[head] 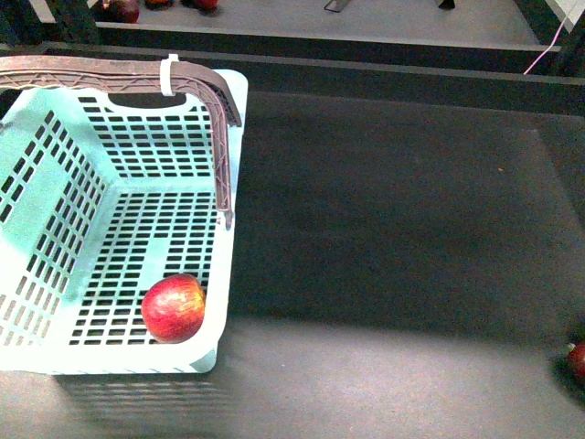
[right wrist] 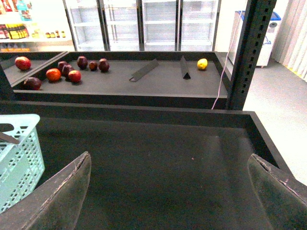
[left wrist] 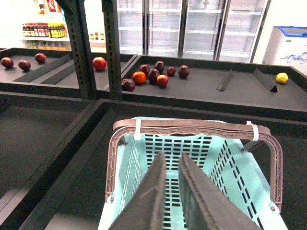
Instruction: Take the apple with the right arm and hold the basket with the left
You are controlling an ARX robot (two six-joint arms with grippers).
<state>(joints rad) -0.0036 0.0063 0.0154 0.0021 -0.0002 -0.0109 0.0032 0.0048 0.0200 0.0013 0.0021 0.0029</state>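
The red apple (head: 174, 308) with a yellow-orange patch lies inside the pale mint-green basket (head: 55, 219), at its near right corner. The basket stands at the left of the dark shelf, its brownish-mauve handle (head: 119, 73) with a white tie raised. In the left wrist view my left gripper (left wrist: 172, 160) is shut and empty, its dark flat fingers (left wrist: 153, 196) hovering over the basket (left wrist: 230, 167), apart from it; the apple is hidden there. My right gripper (right wrist: 170, 163) is open and empty over bare shelf, with the basket's corner (right wrist: 19, 158) off to one side. Neither gripper shows in the front view.
A smaller dark red fruit (head: 578, 359) lies at the front view's right edge. A raised black ledge (head: 366, 69) runs behind the shelf. The back shelf holds several fruits (left wrist: 153, 75) and a yellow one (left wrist: 282, 77). A black upright post (right wrist: 244, 52) stands by the right arm.
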